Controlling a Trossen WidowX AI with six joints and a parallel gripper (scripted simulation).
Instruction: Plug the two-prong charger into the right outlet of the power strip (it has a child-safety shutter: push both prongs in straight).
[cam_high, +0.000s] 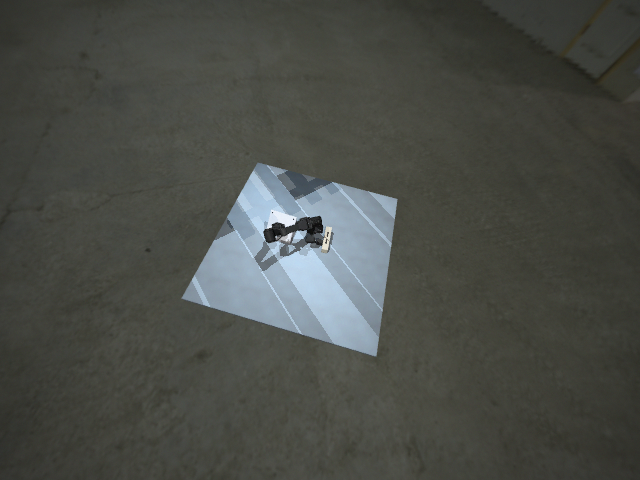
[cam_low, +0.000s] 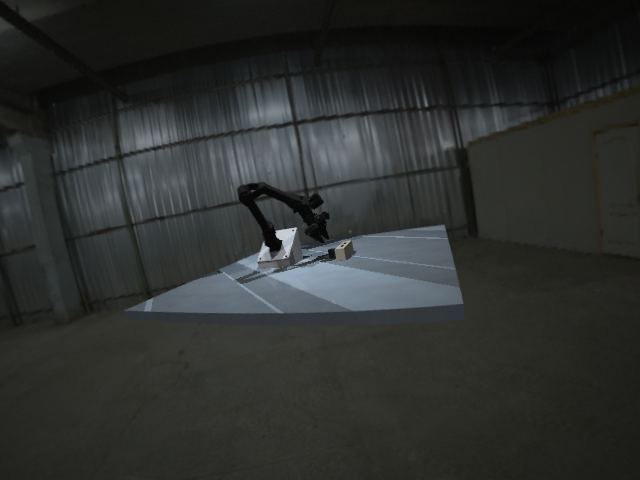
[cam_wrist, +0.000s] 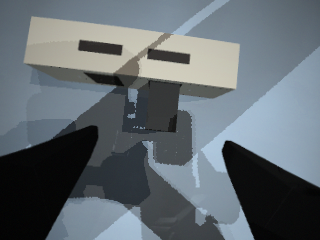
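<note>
The cream power strip stands on the table, with two dark slots on its top. The dark block-shaped charger is at the strip's near long side, at the right half in the wrist view. Its far end meets the strip's lower edge there; its prongs are hidden, so how far they are in cannot be told. A dark patch shows on the near face at the left half. My gripper is open and empty, above and back from the charger, which lies ahead of the gap between the fingertips.
The arm's white base block stands behind the gripper on the blue-grey table. Shadows of the arm fall across the table and around the charger.
</note>
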